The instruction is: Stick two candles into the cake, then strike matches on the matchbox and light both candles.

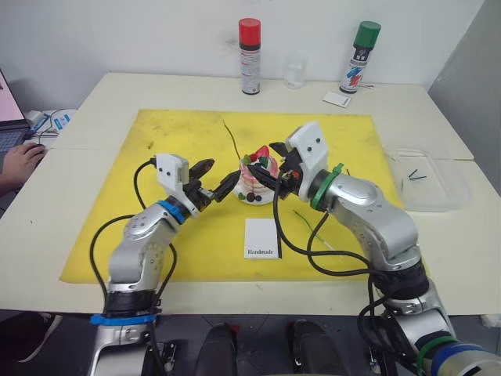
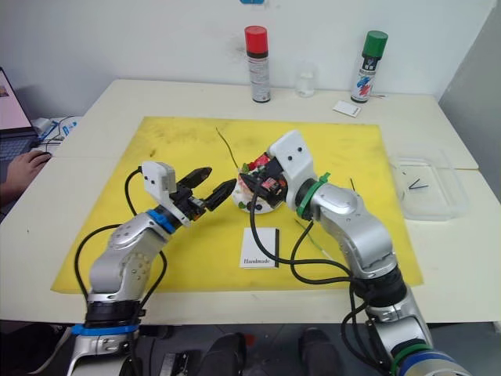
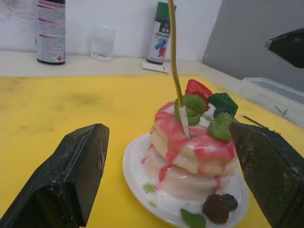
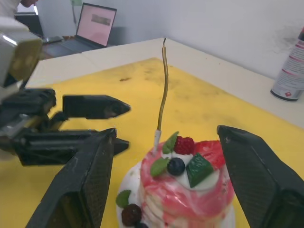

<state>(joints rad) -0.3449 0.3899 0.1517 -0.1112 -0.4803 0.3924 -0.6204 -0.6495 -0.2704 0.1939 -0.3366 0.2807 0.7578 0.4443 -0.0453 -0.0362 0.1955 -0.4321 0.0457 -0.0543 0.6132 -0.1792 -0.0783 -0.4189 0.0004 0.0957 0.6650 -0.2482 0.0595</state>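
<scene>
The pink cake (image 1: pixel 257 178) sits on its white plate at the middle of the yellow mat (image 1: pixel 156 149). One thin gold candle (image 4: pixel 164 90) stands upright in the cake's top. A second candle (image 1: pixel 315 229) lies on the mat under my right arm. The white matchbox (image 1: pixel 262 237) lies just in front of the cake. Dark matches (image 1: pixel 417 176) rest in the clear tray (image 1: pixel 450 192) at the right. My left gripper (image 1: pixel 225 171) is open just left of the cake, holding nothing. My right gripper (image 1: pixel 275 178) is open at the cake's right side, its fingers (image 4: pixel 85 185) held in the air short of the cake.
A red-capped spray can (image 1: pixel 250 56), a small glass (image 1: pixel 295 70), a green-capped can (image 1: pixel 359 57) and a small white card (image 1: pixel 337 99) stand along the table's back. A person's hand (image 1: pixel 19 164) rests on a laptop at the far left.
</scene>
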